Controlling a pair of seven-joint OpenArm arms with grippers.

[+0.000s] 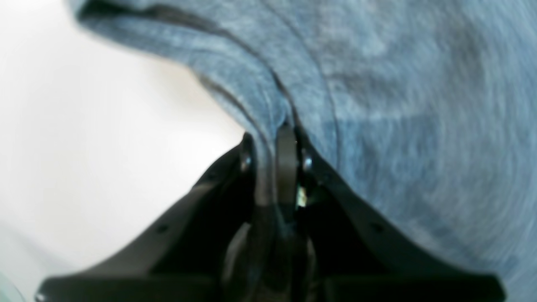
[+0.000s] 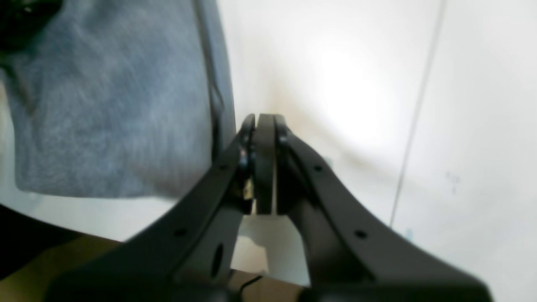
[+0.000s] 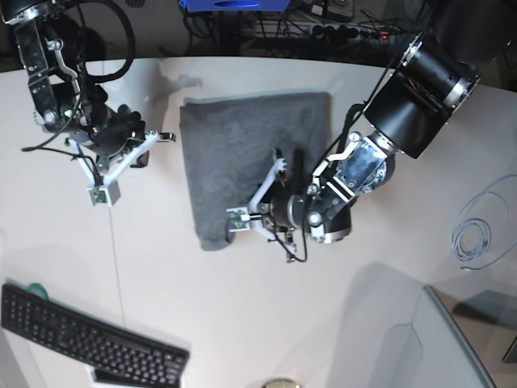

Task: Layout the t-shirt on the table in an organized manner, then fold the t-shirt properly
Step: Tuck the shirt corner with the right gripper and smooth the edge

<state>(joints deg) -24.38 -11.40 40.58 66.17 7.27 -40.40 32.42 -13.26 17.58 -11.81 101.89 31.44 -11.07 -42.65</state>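
Left tool [image 1: 275, 138] is clamped on the t-shirt [image 3: 250, 153], pinching a fold of grey knit at an edge; the left wrist view shows cloth running down between the pads. Right tool [image 2: 264, 121] is pressed together on nothing, hanging over bare tabletop [image 3: 161, 283] just beside the shirt's other edge.

T-shirt sits mid-tabletop, already a compact grey rectangle, near corner slightly rounded and bunched. Judging by that, some folds are done and another is in hand.

Risks, as I read them:
- Grip is at the very edge of the fabric. Lift too fast and the knit could slip out, dropping the fold halfway.
- Only one arm holds cloth. A one-sided pull could drag the whole stack or skew it, since nothing pins the far side.
- Can't tell how many layers are pinched. Catching only the top layer would peel the stack apart.
- Wrist cabling hangs near the shirt and could snag it on a sweep.

Surface: smooth white tabletop, glossy, low friction by the look of it, thin dark seam line [image 2: 415, 121] running across it. Black keyboard [image 3: 89, 335] at the near edge, coiled pale cable [image 3: 477, 230] off to one side. Behind the curved far edge: dark cable clutter and a blue box [image 3: 234, 5].
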